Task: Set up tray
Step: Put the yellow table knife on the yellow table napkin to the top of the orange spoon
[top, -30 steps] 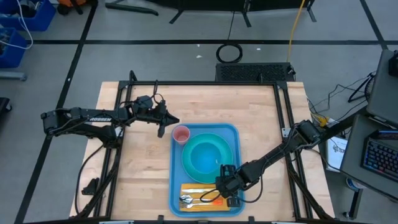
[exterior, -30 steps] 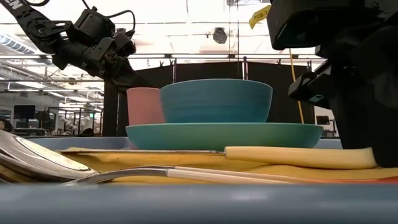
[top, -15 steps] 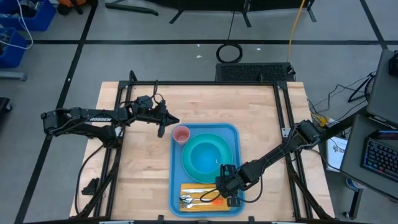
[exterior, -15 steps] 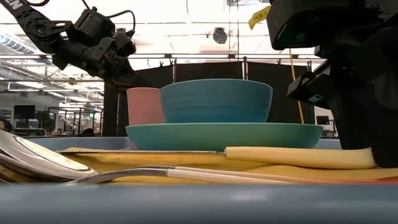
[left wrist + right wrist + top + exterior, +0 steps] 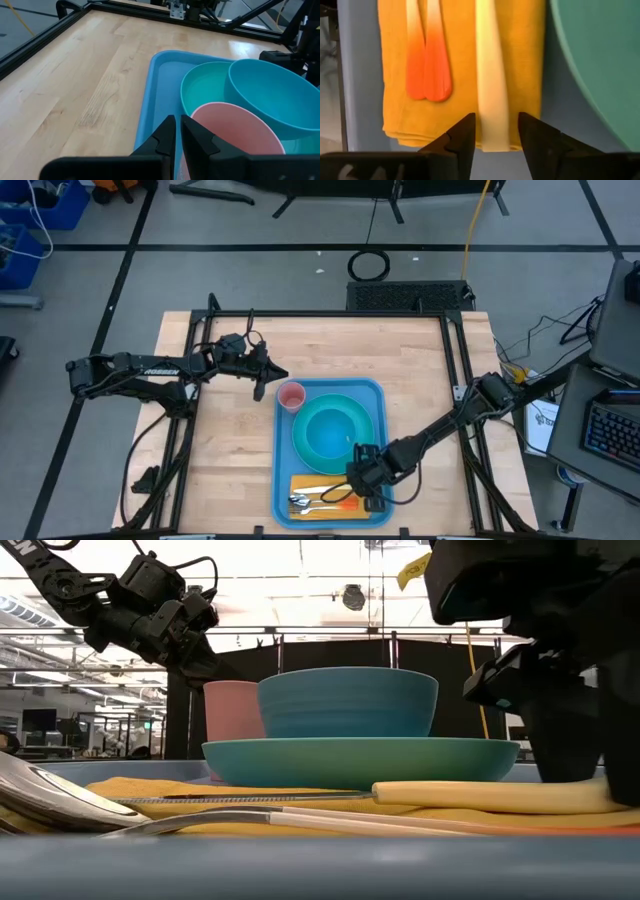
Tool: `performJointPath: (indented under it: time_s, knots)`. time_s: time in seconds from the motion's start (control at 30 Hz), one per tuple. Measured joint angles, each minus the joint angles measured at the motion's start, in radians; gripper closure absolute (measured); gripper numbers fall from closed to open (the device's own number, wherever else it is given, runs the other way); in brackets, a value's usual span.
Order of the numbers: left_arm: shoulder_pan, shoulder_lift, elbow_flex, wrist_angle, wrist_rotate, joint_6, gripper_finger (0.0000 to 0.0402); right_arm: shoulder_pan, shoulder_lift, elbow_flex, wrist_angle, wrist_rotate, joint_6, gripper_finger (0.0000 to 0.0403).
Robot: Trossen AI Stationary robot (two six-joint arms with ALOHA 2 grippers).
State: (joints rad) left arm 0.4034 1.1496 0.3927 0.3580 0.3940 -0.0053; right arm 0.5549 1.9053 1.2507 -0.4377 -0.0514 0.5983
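In the high view the right end effector covers part of the napkin, and we cannot read the cutlery there because it is too small. In the low view the spoon is cut off by the picture's edge and the tray rim is blurred. The pink cup is cut off in the left wrist view.

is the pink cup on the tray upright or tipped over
Upright. The pink cup stands with its round mouth facing up at the far corner of the tray, beside the turquoise plate; the low view shows its walls vertical.
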Motion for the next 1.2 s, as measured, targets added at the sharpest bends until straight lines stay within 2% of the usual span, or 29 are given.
performJointPath:
  time_s: [0.4,0.63,0.97,1.2]
  knots:
    - [-0.001,0.0,0.0,-0.005,0.0,-0.003,0.0371,-0.008,0.0,0.0,0.004,-0.005,0.018,0.0339]
    - [-0.001,0.0,0.0,-0.004,0.0,-0.003,0.0371,-0.012,0.0,0.0,0.007,-0.006,0.047,0.0319]
    - [-0.001,0.0,0.0,-0.006,0.0,-0.003,0.0371,-0.013,0.0,0.0,0.01,-0.007,0.051,0.0324]
    - [-0.001,0.0,0.0,-0.01,0.0,-0.003,0.0371,-0.017,0.0,0.0,0.023,-0.029,0.052,0.0297]
